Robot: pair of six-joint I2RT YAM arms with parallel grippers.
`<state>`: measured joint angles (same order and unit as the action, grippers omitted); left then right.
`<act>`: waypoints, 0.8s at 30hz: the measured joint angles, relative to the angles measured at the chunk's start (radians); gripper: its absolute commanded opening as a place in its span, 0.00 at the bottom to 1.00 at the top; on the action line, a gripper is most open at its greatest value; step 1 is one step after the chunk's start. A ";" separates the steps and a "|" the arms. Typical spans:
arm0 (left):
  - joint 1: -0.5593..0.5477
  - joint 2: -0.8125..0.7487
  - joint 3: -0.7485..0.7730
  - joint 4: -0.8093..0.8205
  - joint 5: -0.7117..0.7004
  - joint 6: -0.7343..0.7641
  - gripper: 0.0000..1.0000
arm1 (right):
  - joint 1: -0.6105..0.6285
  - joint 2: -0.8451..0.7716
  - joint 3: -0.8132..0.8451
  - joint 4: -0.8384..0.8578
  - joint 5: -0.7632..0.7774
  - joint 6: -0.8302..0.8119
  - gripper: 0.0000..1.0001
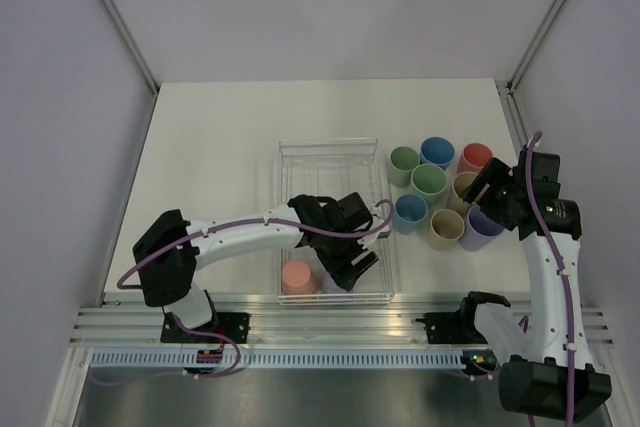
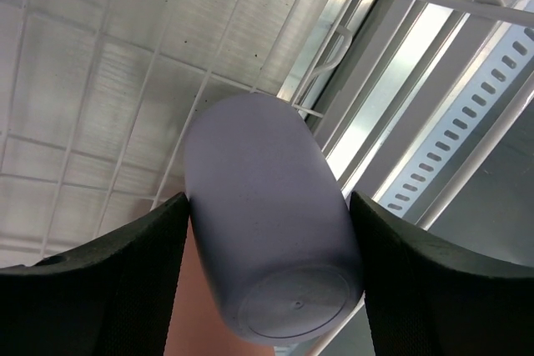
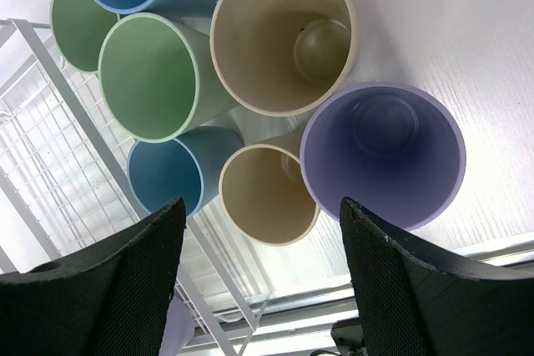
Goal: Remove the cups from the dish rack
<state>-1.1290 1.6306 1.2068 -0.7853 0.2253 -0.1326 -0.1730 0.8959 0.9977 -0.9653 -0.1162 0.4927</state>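
Observation:
The white wire dish rack (image 1: 330, 143) sits mid-table. An upside-down salmon cup (image 1: 297, 275) and a lavender cup (image 1: 331, 284) stand at its near end. My left gripper (image 1: 352, 259) reaches into the rack. In the left wrist view its jaws (image 2: 271, 289) press both sides of the upside-down lavender cup (image 2: 259, 198), with the salmon cup (image 2: 193, 310) beside it. Several cups stand upright on the table right of the rack, among them a lavender one (image 1: 484, 224) and a beige one (image 1: 446, 227). My right gripper (image 1: 488, 197) hovers open and empty above them (image 3: 263, 289).
The rack's near wall and the aluminium rail (image 1: 330, 322) lie just past the held cup. The upright cups are packed tight against the rack's right side (image 3: 50, 147). Bare table lies left of and behind the rack.

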 measured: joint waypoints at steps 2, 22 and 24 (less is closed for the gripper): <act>0.000 0.005 0.008 -0.005 -0.005 0.000 0.03 | 0.000 0.000 0.000 0.000 0.000 0.000 0.79; 0.240 -0.179 0.067 0.133 -0.427 -0.203 0.02 | 0.008 -0.090 0.000 0.139 -0.145 0.013 0.79; 0.252 -0.202 0.055 0.154 -0.421 -0.216 0.02 | 0.013 -0.090 0.000 0.144 -0.156 0.012 0.79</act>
<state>-0.8772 1.4284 1.2617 -0.6315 -0.1959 -0.3481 -0.1600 0.8059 0.9977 -0.8211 -0.2718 0.5049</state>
